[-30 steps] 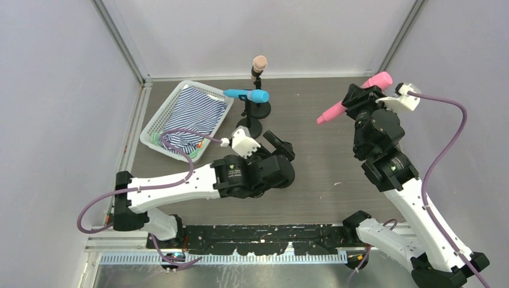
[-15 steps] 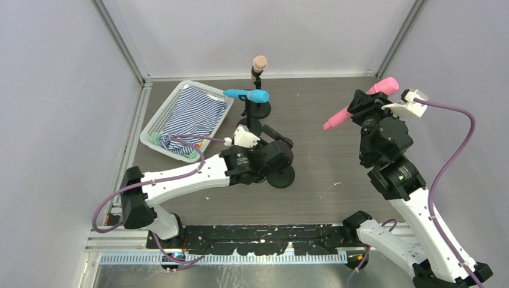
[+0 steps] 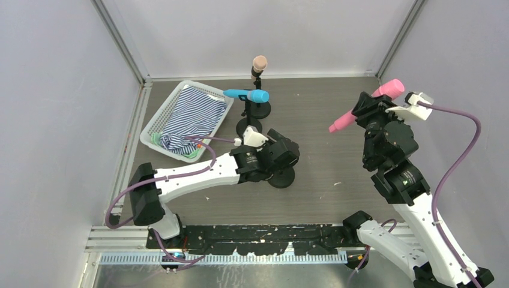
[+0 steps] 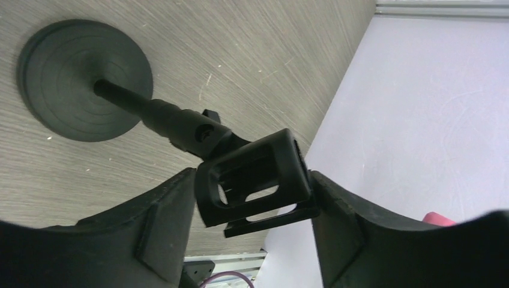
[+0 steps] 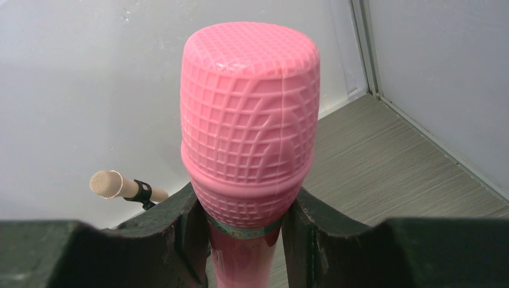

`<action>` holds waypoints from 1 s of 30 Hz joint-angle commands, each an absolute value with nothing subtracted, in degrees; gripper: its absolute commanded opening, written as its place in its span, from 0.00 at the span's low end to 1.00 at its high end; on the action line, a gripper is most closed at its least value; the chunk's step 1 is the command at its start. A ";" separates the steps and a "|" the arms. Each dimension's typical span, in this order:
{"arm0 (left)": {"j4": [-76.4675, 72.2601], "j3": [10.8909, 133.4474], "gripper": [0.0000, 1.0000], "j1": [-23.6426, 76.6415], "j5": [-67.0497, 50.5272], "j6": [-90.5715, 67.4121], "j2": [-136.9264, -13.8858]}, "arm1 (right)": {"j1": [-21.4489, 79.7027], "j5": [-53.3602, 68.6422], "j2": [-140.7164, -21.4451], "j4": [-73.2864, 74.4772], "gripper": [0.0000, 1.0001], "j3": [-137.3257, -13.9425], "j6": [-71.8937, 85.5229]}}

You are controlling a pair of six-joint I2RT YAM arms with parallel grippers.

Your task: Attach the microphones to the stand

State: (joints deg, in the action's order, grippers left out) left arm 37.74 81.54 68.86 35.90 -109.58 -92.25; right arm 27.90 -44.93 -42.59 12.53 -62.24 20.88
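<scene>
My right gripper [image 3: 367,108] is shut on the pink microphone [image 3: 384,93] just below its head and holds it tilted in the air at the right; in the right wrist view the head [image 5: 249,120] sits between my fingers [image 5: 180,234]. My left gripper [image 3: 283,152] is closing on the black clip [image 4: 255,180] of an empty stand whose round base [image 3: 281,178] rests on the table; it also shows in the left wrist view [image 4: 84,81]. The peach-beige microphone [image 3: 259,62] and the blue microphone [image 3: 246,95] sit in clips on two stands at the back.
A white basket [image 3: 155,131] holding a striped cloth [image 3: 192,114] stands at the back left. The two loaded stands' bases [image 3: 259,110] sit just behind my left gripper. Grey walls close in left, back and right.
My left arm has stretched further right and its gripper now sits over the empty stand's clip. My right arm has carried the pink microphone a little to the right.
</scene>
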 commanded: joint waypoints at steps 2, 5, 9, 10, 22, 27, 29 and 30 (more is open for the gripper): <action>36.61 80.78 0.56 67.99 36.34 -108.91 -90.36 | 27.64 -45.99 -41.55 11.34 0.01 -62.76 19.33; 37.47 79.98 0.43 67.47 36.19 -106.89 -89.47 | 27.60 -45.82 -41.58 11.34 0.01 -62.58 19.42; 37.02 78.67 0.25 65.52 34.41 -99.48 -87.98 | 27.61 -45.38 -41.46 11.75 0.01 -62.40 19.43; 36.21 78.19 0.21 64.78 33.28 -96.40 -87.37 | 27.68 -45.17 -41.47 11.96 0.01 -62.45 19.39; 26.78 77.29 0.01 54.44 7.44 -47.53 -87.80 | 27.63 -34.61 -37.79 9.64 0.01 -59.18 17.88; 28.31 79.41 0.01 51.91 -2.39 -32.25 -89.87 | 27.60 -31.07 -36.52 9.16 0.01 -58.01 17.87; 31.86 81.61 0.00 50.76 -4.54 -28.90 -91.48 | 27.67 -30.29 -36.45 9.63 0.01 -57.88 17.95; 33.06 82.51 0.00 50.39 -4.97 -27.52 -92.09 | 27.64 -29.82 -36.39 9.81 0.01 -57.79 18.01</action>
